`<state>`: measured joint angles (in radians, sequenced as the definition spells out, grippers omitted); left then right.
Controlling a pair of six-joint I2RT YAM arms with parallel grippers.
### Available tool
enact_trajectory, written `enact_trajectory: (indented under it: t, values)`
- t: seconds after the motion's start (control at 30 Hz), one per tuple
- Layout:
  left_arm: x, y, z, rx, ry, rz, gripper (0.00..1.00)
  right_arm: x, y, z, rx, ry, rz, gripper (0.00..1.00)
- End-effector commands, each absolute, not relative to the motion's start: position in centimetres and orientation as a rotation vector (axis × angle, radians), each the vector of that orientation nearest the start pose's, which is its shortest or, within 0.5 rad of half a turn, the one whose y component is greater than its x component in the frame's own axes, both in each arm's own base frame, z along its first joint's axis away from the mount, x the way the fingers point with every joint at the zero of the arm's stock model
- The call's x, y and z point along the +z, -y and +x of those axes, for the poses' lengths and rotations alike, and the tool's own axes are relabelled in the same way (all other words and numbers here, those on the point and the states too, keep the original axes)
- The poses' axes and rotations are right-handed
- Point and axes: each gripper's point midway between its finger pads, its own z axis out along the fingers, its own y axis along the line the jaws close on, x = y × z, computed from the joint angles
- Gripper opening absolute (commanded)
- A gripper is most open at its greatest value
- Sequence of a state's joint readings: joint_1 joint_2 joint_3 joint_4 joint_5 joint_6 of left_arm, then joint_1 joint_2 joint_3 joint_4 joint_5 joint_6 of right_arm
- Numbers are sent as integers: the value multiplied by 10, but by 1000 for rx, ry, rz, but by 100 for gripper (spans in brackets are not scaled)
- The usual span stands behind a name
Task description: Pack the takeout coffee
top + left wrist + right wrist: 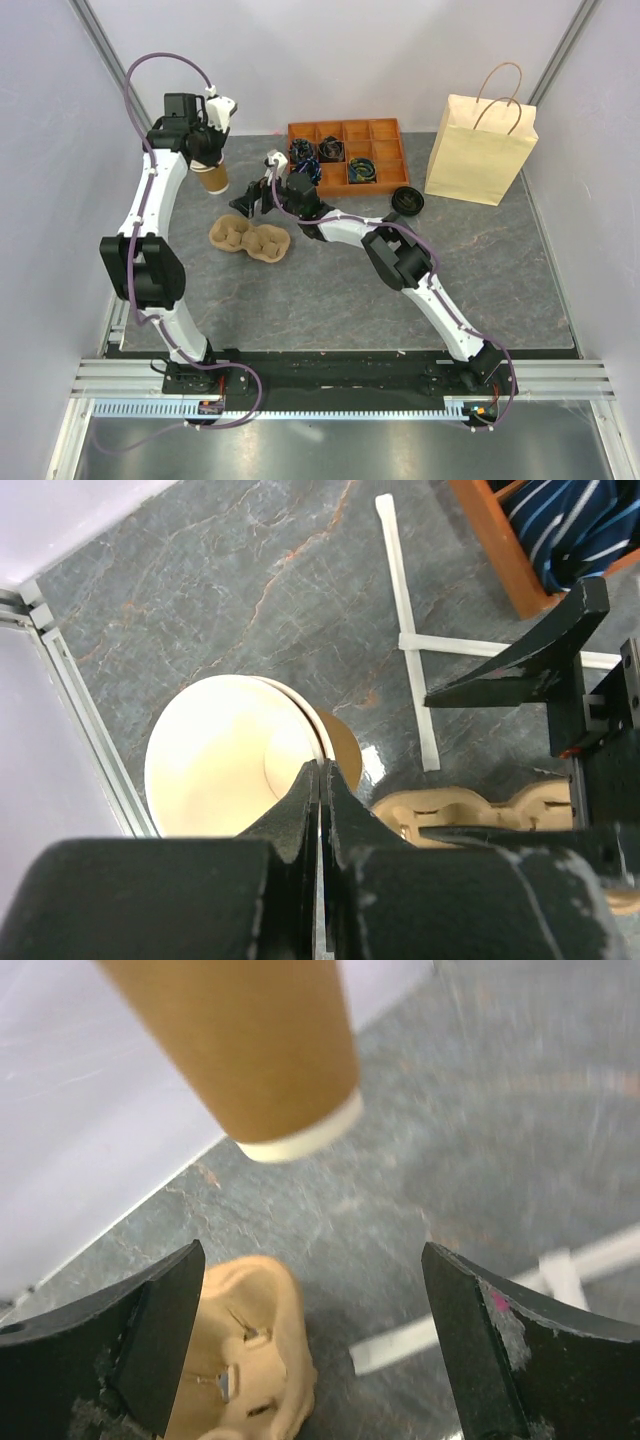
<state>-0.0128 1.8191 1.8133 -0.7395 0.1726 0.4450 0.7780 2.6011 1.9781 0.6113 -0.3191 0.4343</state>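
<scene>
My right gripper (310, 1260) hangs wide open with nothing in it, centre-left in the top view, jaws turned toward the cup. At the lower left of its wrist view sits the pulp carrier (250, 238) on the table (350, 300). The wells look empty from above.

Further out, upper left of the top view, my left gripper (320, 772) is pinched tight on the rim of the brown cup (220, 760). The cup is open-topped with a cream inside, no lid on it. In the right wrist view its base shows at the top of the frame, tilted, and it looks clear of the table.

A black lid (407, 200) lies right of centre, near the orange tray (345, 125) and just beside the paper bag (480, 150). The bag stands upright at the upper right, well apart from the cup.

Step in hand, as I read it, is handing the cup over to my open right gripper.
- A rim pinch is a thin hold (the cup already hangs off-vertical), so I'd travel slowly.
- Square the cup between the right jaws and hold it still.
- Let go only once the right jaws have closed on the wall.
- The left gripper could then pin the carrier so it doesn't skate.
- The lid probably goes on before anything goes in the bag.
</scene>
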Motion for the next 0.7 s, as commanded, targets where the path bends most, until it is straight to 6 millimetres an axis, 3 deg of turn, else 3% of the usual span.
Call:
enact_trajectory:
  t: [0.0, 0.27, 0.67]
  values:
    - [279, 33, 473, -40, -2121, 615, 2, 204, -564, 441, 1092, -1229, -725, 98]
    - [298, 51, 453, -159, -2086, 625, 2, 209, -575, 440, 1022, -1167, -729, 98]
    - [290, 61, 442, -223, -2108, 643, 2, 219, -576, 438, 995, -1126, -721, 98]
